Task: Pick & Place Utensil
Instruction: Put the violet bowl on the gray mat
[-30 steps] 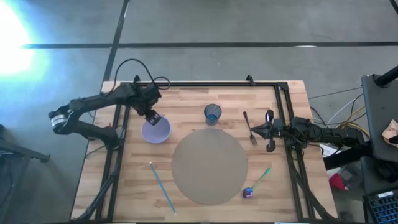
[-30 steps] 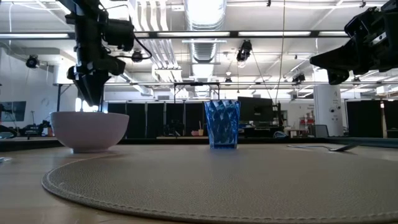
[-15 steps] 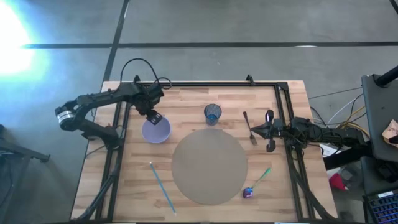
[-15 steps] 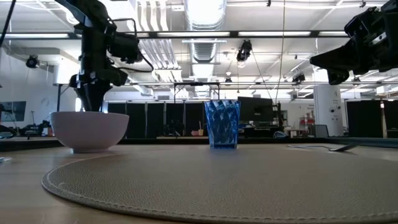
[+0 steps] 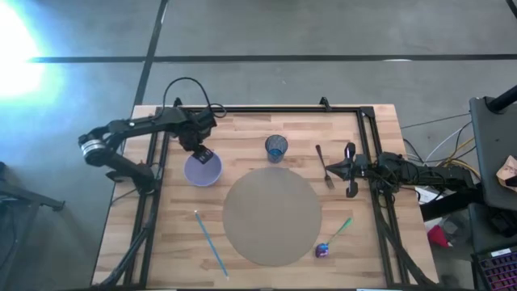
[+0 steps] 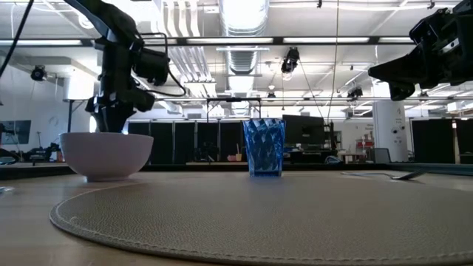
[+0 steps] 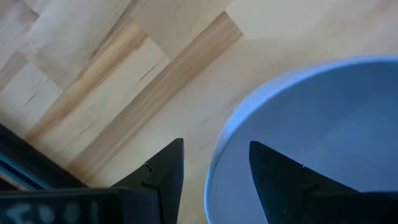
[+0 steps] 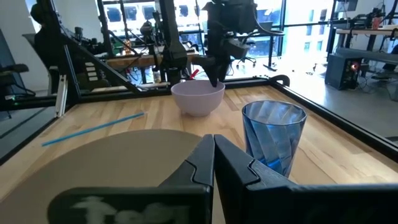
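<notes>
I've got the left gripper (image 5: 200, 151) parted, straddling the pale lavender round bowl's (image 5: 203, 170) rim to grip it. The metal fork (image 5: 323, 165) lies untouched beside my right gripper (image 5: 346, 172), clenched empty.

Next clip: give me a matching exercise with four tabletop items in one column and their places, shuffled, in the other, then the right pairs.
Items:
1. bowl
2. blue cup
3. fork
4. blue straw

Places:
A. lying just ahead of the right tool
B. under the left tool, its rim between the open fingers
C. standing just beyond the round mat
D. lying on bare wood on the left arm's side of the mat

Pairs: 1-B, 2-C, 3-A, 4-D
</notes>
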Robot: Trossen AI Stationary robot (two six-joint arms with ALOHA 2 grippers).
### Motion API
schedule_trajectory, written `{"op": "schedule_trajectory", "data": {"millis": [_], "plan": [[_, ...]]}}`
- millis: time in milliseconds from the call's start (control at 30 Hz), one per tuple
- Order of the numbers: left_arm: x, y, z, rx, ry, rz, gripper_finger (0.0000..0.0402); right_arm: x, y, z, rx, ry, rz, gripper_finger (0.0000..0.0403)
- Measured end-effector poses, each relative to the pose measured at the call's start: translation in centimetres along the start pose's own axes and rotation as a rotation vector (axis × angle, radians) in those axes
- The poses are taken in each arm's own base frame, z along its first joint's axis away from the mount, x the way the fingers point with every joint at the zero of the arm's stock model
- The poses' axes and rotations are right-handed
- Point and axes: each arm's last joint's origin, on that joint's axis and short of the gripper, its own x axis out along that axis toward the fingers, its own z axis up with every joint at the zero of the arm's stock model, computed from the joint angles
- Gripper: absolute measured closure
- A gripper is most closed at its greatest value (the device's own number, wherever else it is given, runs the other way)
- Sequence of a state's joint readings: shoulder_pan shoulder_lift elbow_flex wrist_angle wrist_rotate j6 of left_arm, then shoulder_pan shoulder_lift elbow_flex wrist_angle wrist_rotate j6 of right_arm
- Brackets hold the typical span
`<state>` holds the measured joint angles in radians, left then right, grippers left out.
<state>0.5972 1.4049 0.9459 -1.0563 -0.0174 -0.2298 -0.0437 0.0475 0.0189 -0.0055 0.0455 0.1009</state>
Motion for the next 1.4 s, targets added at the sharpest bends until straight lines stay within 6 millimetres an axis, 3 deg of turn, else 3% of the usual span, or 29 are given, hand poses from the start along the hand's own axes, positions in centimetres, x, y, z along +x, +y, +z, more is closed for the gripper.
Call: {"op": "schedule_trajectory", "data": {"millis": [300, 667, 1033, 1400], "plan": [[0.9, -0.1, 0.3, 0.003, 0.041, 0.007, 0.0248, 0.0, 0.0, 0.0, -0.001, 0.000, 0.000, 0.0394], [1.1, -0.2, 0.4, 0.072, 0.061, -0.027, 0.0389, 0.0, 0.0, 0.0, -0.002, 0.000, 0.000, 0.0394], [0.7, -0.4, 0.2, 0.070, 0.039, -0.051, 0.0397, 0.0, 0.0, 0.0, -0.002, 0.000, 0.000, 0.0394], [-2.8, -1.4, -1.2, 0.031, -0.106, -0.110, 0.0400, 0.0, 0.0, 0.0, 0.000, 0.000, 0.000, 0.0394]]}}
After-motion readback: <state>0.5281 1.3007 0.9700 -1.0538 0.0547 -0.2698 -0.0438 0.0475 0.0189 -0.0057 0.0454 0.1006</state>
